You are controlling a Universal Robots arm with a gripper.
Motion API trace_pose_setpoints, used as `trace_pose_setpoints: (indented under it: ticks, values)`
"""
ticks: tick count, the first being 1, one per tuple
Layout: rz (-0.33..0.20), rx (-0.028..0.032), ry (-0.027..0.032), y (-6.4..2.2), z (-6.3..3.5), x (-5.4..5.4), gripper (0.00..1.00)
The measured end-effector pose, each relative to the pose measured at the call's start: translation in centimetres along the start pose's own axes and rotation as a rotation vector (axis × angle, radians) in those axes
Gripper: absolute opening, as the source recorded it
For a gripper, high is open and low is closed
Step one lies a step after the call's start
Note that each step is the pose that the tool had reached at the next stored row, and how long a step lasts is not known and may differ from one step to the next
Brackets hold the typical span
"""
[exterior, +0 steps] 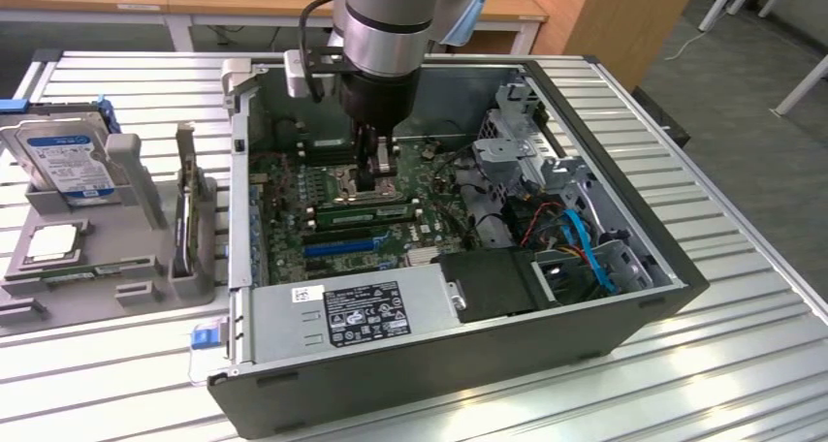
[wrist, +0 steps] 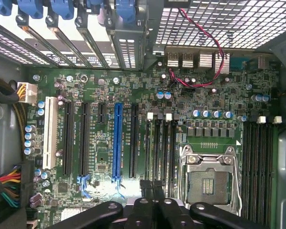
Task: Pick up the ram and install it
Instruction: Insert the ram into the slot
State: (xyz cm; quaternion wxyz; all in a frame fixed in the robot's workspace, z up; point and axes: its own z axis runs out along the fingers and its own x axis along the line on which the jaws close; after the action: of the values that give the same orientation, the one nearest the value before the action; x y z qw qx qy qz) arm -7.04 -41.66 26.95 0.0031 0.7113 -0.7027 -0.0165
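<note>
Slatted metal bench [exterior: 724, 297], open computer case [exterior: 428, 384]; hand [exterior: 382, 182] closed over motherboard [exterior: 278, 219], anything held hidden.

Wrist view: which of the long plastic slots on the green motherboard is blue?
The long blue plastic slot, flanked by long black plastic slots. All others are black except one white slot.

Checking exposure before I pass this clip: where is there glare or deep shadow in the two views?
Exterior view: glare streaks on the slatted table; the inside of the computer case lies in shade. Wrist view: the perforated grille is washed out by backlight, a bright patch sits at the end of the blue slot, and the gripper is a dark silhouette.
</note>
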Motion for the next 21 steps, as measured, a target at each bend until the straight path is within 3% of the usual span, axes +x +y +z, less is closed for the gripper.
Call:
trace_pose_setpoints:
  ticks: [15,21]
  values:
    - [-0.002,-0.0001,0.0001,-0.82,-0.03,0.0,0.11]
    - [-0.003,-0.0014,0.0002,-0.82,-1.17,0.0,0.11]
